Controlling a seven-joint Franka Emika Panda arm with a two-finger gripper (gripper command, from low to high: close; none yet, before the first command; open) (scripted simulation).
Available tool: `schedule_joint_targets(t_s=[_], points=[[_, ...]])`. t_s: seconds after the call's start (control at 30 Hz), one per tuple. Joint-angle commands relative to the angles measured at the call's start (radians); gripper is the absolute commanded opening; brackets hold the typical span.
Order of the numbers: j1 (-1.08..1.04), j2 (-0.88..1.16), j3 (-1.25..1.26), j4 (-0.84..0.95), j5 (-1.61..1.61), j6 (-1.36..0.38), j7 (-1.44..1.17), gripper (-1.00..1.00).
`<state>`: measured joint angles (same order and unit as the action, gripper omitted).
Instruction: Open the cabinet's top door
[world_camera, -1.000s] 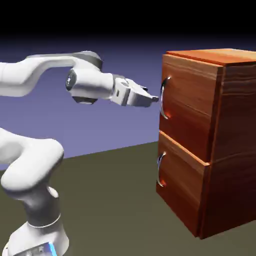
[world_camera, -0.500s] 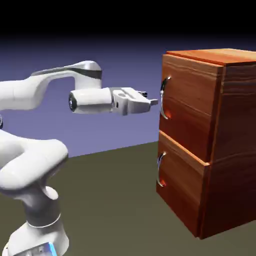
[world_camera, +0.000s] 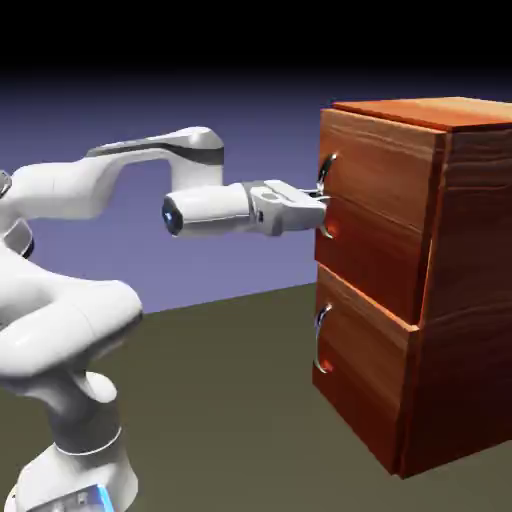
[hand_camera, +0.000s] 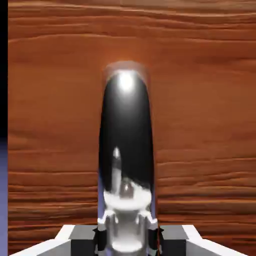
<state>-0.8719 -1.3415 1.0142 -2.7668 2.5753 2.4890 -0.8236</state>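
Note:
The reddish-brown wood-grain cabinet (world_camera: 450, 300) stands at the exterior view's right. Its top door (world_camera: 380, 190) carries a curved silver handle (world_camera: 325, 175) on the front face. My gripper (world_camera: 320, 207) reaches level from the left and is shut on that handle, about halfway down its curve. In the hand view the glossy handle (hand_camera: 126, 135) rises large from between my fingertips (hand_camera: 152, 239), with my gripper (hand_camera: 127, 241) closed around it. The top door's wood (hand_camera: 200, 100) fills the picture behind it.
Below the top door sits the matching lower panel (world_camera: 365, 385) with its own silver handle (world_camera: 320, 340). The dark floor (world_camera: 220, 400) stretches between the robot's base and the cabinet. My arm's elbow (world_camera: 190, 145) bends above the hand.
My hand has travelled right from open air up to the cabinet front. The jaws, open before, have closed on the top door's handle.

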Motion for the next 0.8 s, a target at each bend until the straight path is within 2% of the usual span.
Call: schedule_joint_targets(t_s=[0.0,0.17,0.37,0.77], points=[[0.025,-0.004,-0.034,-0.035,-0.025,-0.043,-0.007,-1.00],[0.106,-0.030,-0.215,-0.175,-0.177,-0.250,-0.037,-1.00],[0.108,-0.040,-0.432,-0.267,-0.384,-0.476,-0.072,-1.00],[-0.046,0.138,-0.850,-0.263,-0.841,-0.924,-0.219,-1.00]])
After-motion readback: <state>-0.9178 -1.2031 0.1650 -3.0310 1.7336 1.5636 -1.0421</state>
